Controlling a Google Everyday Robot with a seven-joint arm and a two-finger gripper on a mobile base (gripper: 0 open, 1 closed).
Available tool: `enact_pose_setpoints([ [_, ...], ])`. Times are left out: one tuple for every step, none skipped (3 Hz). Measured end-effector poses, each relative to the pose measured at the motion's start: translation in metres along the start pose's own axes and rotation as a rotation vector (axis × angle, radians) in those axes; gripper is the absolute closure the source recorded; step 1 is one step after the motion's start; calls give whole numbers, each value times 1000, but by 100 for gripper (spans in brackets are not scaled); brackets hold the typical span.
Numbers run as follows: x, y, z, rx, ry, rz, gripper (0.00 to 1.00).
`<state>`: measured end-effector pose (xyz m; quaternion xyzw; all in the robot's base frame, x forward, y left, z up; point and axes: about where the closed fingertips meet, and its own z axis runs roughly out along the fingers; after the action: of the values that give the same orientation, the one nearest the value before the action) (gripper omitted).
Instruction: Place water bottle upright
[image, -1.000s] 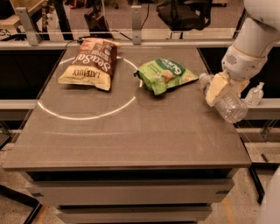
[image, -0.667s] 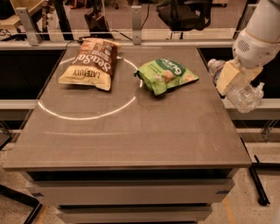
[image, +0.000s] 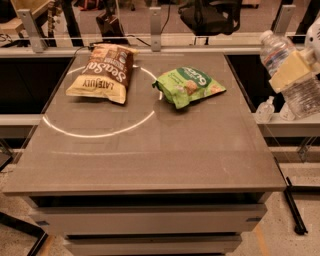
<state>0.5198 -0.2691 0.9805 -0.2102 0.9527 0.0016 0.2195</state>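
Note:
The water bottle (image: 280, 52) is a clear ribbed plastic bottle with a white cap. It hangs in the air beyond the table's right edge, tilted, with the cap up and to the left. My gripper (image: 296, 71) is at the far right of the camera view and is shut on the bottle's middle. A cream-coloured finger (image: 290, 72) lies across the label area, and the bottle's lower part (image: 306, 97) shows below it. The rest of the arm is cut off by the picture's edge.
A brown snack bag (image: 102, 72) lies at the back left of the grey table (image: 150, 155) and a green snack bag (image: 189, 86) at the back middle. A white arc is marked on the tabletop. Two small clear nozzle bottles (image: 265, 110) stand on a ledge right of the table.
The gripper has lifted the water bottle up and to the right, from just over the table's right edge to higher and clear of it. The bags have not moved.

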Motion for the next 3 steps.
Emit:
enact_pose_setpoints([
  [18, 28, -27, -6, -151, -93, 100],
  [42, 72, -23, -65, -329, -178, 100],
  [65, 70, 1, -68, -428, -152, 100],
])
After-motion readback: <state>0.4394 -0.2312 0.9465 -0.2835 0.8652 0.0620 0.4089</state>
